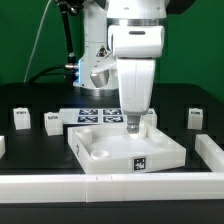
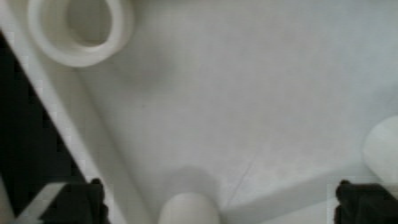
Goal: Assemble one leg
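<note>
The large white square panel [image 1: 125, 150] with round sockets lies in the middle of the black table. My gripper [image 1: 133, 124] points straight down over its far middle part, just above the surface. In the wrist view the fingertips [image 2: 66, 204] stand far apart, and the gripper [image 2: 214, 205] is open. A white rounded leg-like peg [image 2: 187, 205] rises between them, touching neither finger. A round socket [image 2: 80, 30] of the panel [image 2: 231, 100] shows beyond. Loose legs with marker tags stand on the table: two [image 1: 20, 119] [image 1: 51, 121] at the exterior view's left, one [image 1: 196, 117] at its right.
The marker board [image 1: 92, 113] lies behind the panel. A white block [image 1: 151, 119] stands at the panel's far right corner beside my gripper. White rails [image 1: 100, 184] border the table's front and right side [image 1: 210, 150].
</note>
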`<state>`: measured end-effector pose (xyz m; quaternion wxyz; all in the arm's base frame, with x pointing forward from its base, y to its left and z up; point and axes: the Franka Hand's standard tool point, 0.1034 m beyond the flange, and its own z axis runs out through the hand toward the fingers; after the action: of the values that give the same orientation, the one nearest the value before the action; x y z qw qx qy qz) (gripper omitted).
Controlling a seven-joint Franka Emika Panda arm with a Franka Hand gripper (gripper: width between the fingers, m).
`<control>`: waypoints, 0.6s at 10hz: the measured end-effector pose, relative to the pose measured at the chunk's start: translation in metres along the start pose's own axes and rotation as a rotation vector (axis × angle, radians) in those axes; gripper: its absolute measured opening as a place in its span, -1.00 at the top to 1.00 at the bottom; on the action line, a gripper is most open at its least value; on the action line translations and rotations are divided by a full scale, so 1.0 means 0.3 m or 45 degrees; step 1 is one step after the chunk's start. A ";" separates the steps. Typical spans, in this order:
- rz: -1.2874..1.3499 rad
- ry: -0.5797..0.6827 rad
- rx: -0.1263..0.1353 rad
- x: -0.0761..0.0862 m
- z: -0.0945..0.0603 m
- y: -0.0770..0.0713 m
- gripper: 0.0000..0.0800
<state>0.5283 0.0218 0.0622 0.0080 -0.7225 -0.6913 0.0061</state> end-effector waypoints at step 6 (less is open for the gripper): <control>-0.169 -0.001 -0.002 -0.033 0.003 -0.022 -0.62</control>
<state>0.5213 0.0122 0.0614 0.0073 -0.6751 -0.7377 0.0053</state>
